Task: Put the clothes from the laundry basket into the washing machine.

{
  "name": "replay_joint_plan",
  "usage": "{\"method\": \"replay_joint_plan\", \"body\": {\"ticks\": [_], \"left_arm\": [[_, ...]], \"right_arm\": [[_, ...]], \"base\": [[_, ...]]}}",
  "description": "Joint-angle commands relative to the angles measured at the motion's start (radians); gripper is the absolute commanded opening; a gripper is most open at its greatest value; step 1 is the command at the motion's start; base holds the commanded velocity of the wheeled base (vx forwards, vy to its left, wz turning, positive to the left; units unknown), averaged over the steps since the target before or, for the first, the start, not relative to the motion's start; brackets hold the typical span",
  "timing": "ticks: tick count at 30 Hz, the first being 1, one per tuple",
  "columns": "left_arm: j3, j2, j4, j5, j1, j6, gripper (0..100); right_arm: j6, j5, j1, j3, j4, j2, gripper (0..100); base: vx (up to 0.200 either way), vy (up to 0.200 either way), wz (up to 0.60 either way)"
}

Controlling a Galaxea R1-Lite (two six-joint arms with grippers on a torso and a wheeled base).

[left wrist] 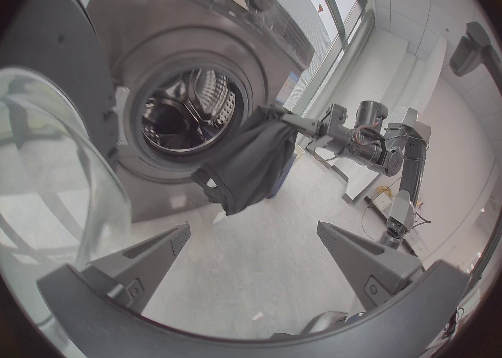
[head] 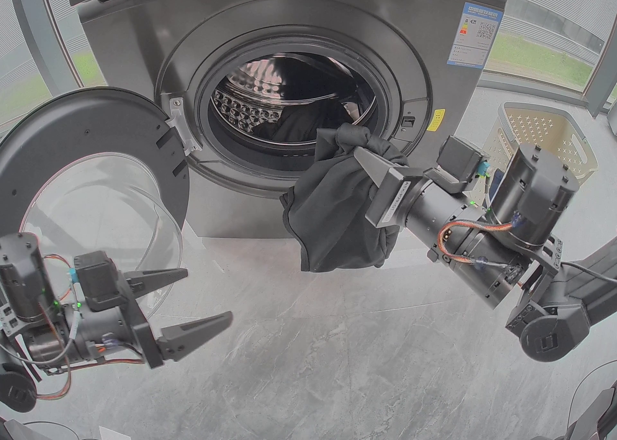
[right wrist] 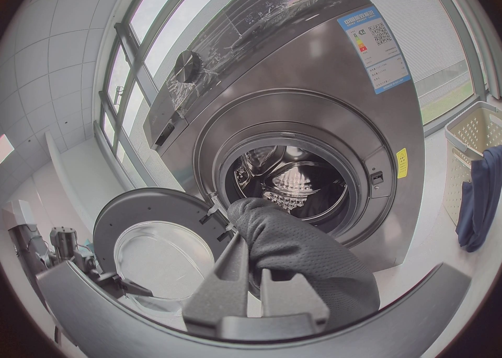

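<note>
1. Straight ahead: washer [head: 385, 30], door [head: 77, 126] swung fully open to the left, drum [head: 257, 94] exposed.
2. Inside the drum, low and toward the back: a dark item [head: 295, 123], lying in a loose heap.
3. At the lower right edge of the opening: right gripper [head: 363, 158], pressed together on a black garment [head: 340, 216].
4. Black garment pinched near its upper end, right at the lip of the opening; rest of the cloth draped straight down in front of the washer's lower panel, clear of the floor [head: 321, 345].
5. In the right wrist view: fingers [right wrist: 230, 275] closed tight, black cloth bunched over and beside them, drum mouth just beyond.
6. Low on the left, just beside the open door's glass bowl: left gripper [head: 209, 295], spread wide, holding nothing, hovering above the floor.
7. In the left wrist view: both fingers [left wrist: 151, 254] far apart with bare floor between them; farther off, the black garment hanging from the right gripper beside the opening.
8. To the right of the washer, on the floor: basket [head: 546, 123], pale, with perforated walls, well apart from the left gripper.
9. Over the basket's rim, in the right wrist view: a blue garment [right wrist: 478, 197], hanging down the outside wall.
</note>
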Motion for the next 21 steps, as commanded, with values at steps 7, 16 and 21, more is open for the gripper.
{"method": "replay_joint_plan", "body": {"ticks": [7,16,21], "left_arm": [[-0.132,0.298,-0.062,-0.001,-0.118,-0.091,100],[-0.242,0.449,-0.082,0.001,-0.147,-0.094,100],[-0.276,0.533,-0.159,0.037,-0.146,-0.097,100]], "right_arm": [[0.023,-0.02,0.003,-0.033,-0.001,0.0,0],[0.02,-0.023,0.009,-0.031,0.001,-0.019,0],[0.02,-0.022,0.011,-0.023,-0.008,-0.023,0]], "base": [[0.0,0.0,0.0],[0.0,0.0,0.0],[0.0,0.0,0.0]]}}
